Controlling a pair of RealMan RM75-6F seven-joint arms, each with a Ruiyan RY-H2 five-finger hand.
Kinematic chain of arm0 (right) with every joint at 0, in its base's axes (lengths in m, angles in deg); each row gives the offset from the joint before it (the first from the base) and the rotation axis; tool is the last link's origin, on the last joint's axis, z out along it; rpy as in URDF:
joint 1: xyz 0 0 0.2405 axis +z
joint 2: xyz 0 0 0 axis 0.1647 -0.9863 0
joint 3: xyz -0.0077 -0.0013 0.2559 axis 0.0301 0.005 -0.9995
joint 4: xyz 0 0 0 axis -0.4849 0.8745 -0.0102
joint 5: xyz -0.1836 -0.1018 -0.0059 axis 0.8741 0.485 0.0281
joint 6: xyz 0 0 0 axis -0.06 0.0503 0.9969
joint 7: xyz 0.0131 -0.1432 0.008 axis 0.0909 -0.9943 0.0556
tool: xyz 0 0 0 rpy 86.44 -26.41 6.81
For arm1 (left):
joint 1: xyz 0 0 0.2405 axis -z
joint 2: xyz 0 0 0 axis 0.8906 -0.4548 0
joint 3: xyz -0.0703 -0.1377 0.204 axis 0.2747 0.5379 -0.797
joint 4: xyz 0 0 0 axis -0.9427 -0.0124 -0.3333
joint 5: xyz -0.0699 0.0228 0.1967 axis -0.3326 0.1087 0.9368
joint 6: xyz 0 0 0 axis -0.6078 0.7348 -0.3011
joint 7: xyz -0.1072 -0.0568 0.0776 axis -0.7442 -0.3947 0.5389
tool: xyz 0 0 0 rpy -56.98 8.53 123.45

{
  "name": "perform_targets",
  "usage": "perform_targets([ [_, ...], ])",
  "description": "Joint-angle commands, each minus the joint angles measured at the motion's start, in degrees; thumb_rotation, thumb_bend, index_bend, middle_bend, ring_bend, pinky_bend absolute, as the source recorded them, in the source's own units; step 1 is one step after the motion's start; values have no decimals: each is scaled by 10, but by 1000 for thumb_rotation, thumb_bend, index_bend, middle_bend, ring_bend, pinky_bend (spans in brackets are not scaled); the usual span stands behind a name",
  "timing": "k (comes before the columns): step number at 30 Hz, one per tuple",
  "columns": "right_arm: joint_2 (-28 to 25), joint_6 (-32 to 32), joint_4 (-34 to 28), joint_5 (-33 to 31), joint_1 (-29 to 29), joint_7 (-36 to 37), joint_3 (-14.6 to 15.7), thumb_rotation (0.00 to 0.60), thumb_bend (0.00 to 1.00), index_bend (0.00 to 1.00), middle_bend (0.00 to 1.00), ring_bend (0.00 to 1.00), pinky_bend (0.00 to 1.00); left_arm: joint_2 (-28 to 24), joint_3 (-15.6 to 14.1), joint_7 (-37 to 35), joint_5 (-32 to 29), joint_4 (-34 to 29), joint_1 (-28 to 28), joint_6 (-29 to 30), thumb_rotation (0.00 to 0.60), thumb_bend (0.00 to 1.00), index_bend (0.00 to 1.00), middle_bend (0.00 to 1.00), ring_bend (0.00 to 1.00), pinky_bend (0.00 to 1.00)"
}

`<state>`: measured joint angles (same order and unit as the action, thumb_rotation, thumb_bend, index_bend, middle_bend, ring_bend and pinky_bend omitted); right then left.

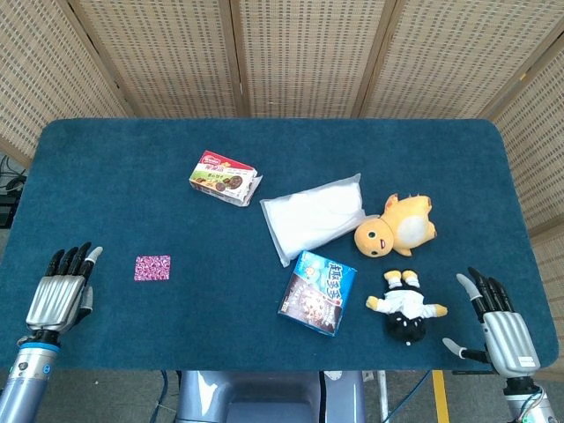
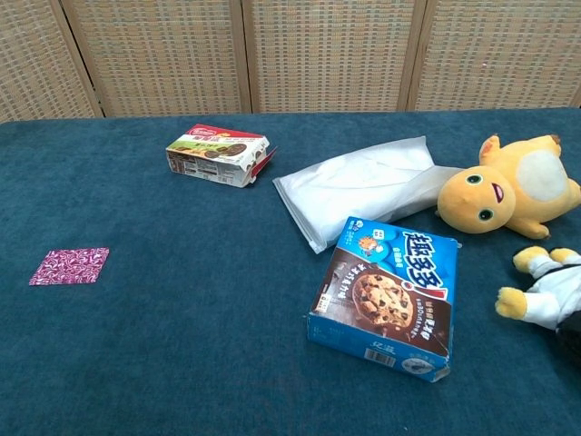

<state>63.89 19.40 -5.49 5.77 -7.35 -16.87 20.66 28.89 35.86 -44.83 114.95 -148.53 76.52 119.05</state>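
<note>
Left hand near pink packet, seemingly empty.

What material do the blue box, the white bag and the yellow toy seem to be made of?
Blue box: probably thin cardboard with a glossy print; its edges are folded sharp and the near corner is dented.
White bag: likely soft plastic film, smooth and wrinkled.
Yellow toy: plush fabric, matte and fuzzy, with rounded stuffed shapes.

Woven cane screens in pale wooden frames are standing behind the table — its dark blue felt top is lying under even light, and grey floor is showing below its near edge.
</note>
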Motion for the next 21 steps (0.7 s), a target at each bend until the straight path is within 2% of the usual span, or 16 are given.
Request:
perform_targets([
  [1,0,-1,0,0,1,1,0,600,106,43,0,0,0,-6,0,15,-16,-7,11,-16,600,835,0,0,0,0],
  [7,0,-2,0,2,1,3,1,600,106,43,0,0,0,-26,11,83,-83,-21,53,-55,600,932,0,0,0,0],
  [12,-1,-1,0,0,1,11,0,600,106,43,0,0,0,-3,17,162,-146,-9,96,-62,600,944,46,0,0,0],
  [21,-1,-2,2,2,2,18,1,600,105,43,0,0,0,44,3,221,-195,12,135,-55,600,945,85,0,0,0],
])
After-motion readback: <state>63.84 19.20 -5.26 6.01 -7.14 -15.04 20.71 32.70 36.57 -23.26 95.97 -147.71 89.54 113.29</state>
